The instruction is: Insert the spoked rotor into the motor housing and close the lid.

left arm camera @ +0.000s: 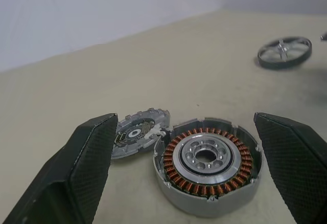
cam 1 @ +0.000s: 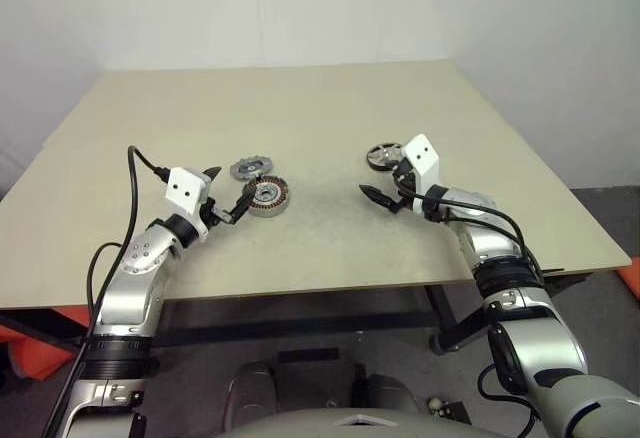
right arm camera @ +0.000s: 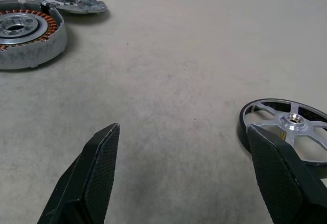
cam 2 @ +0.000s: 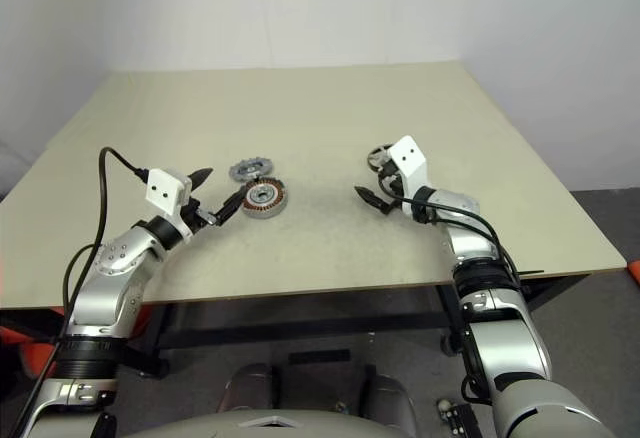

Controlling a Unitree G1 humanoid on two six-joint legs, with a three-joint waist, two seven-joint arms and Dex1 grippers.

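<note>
The motor housing (cam 1: 267, 196), a round silver cup with copper windings, rests on the table left of centre. Leaning against its far-left rim is the lid (cam 1: 250, 167), a notched grey disc. The spoked rotor (cam 1: 384, 155), dark-rimmed with silvery spokes, lies flat to the right. My left gripper (cam 1: 226, 192) is open just left of the housing; in the left wrist view its fingers (left arm camera: 87, 168) flank the housing (left arm camera: 207, 165) without touching it. My right gripper (cam 1: 384, 180) is open just in front of the rotor (right arm camera: 288, 127), with one finger (right arm camera: 278, 178) close beside it and nothing held.
The beige table (cam 1: 330, 108) reaches back to a white wall. Its front edge (cam 1: 330, 290) runs just below both forearms. A black cable (cam 1: 132, 173) loops from my left wrist. Bare tabletop separates the housing from the rotor.
</note>
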